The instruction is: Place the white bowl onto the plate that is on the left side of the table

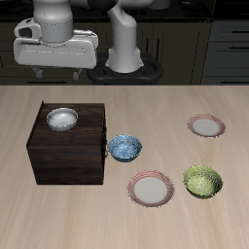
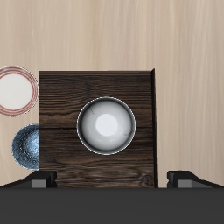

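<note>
Hovering: pincer (image 2: 112,179) released above white bowl (image 1: 61,119) | bowl rests on dark box (image 1: 68,156) | no writing legible

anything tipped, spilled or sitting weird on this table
Nothing is tipped, spilled or broken. The one odd placement: the small whitish-grey bowl sits upright on top of the dark brown wooden box rather than on the light tan table, where the other bowls and plates rest flat.
</note>
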Available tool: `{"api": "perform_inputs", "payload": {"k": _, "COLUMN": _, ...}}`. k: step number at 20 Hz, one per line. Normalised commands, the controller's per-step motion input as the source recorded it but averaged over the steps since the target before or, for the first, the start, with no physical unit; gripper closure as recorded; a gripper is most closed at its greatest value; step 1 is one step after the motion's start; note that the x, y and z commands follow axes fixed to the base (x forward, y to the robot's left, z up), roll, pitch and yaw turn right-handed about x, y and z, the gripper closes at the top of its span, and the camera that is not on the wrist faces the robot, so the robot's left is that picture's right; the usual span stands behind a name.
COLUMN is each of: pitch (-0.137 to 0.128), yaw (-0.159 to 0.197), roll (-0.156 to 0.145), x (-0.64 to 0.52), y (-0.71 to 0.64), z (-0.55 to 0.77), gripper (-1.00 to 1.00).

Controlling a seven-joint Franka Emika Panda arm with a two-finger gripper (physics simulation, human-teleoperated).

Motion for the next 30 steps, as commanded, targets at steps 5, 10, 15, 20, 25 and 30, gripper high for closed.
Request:
{"api": "perform_inputs", "payload": {"k": 5, "pitch": 0.012, "yaw": -0.014, "roll": -0.023, "x": 0.14, "y": -0.08, "z": -0.07, "gripper": -1.00}}
{"api": "perform_inputs", "payload": {"k": 10, "pitch": 0.016, "yaw": -0.013, "roll": 0.006, "x": 0.03, "y": 0.15, "z": -0.13, "gripper": -1.00}}
{"api": "perform_inputs", "payload": {"k": 15, "pitch": 0.005, "yaw": 0.008, "roll": 0.039, "x": 0.00, "y": 0.24, "z": -0.13, "gripper": -1.00}}
{"api": "perform_inputs", "payload": {"k": 20, "pitch": 0.014, "yaw": -0.017, "roll": -0.007, "x": 0.07, "y": 0.05, "z": -0.14, "gripper": -1.00}}
{"api": "perform_inputs", "payload": {"k": 25, "pitch": 0.017, "yaw": -0.014, "roll": 0.023, "x": 0.04, "y": 0.16, "z": -0.17, "gripper": -1.00}}
{"api": "perform_inputs", "payload": {"k": 30, "pitch": 0.018, "yaw": 0.006, "roll": 0.026, "x": 0.00, "y": 0.15, "z": -0.18, "gripper": -1.00}}
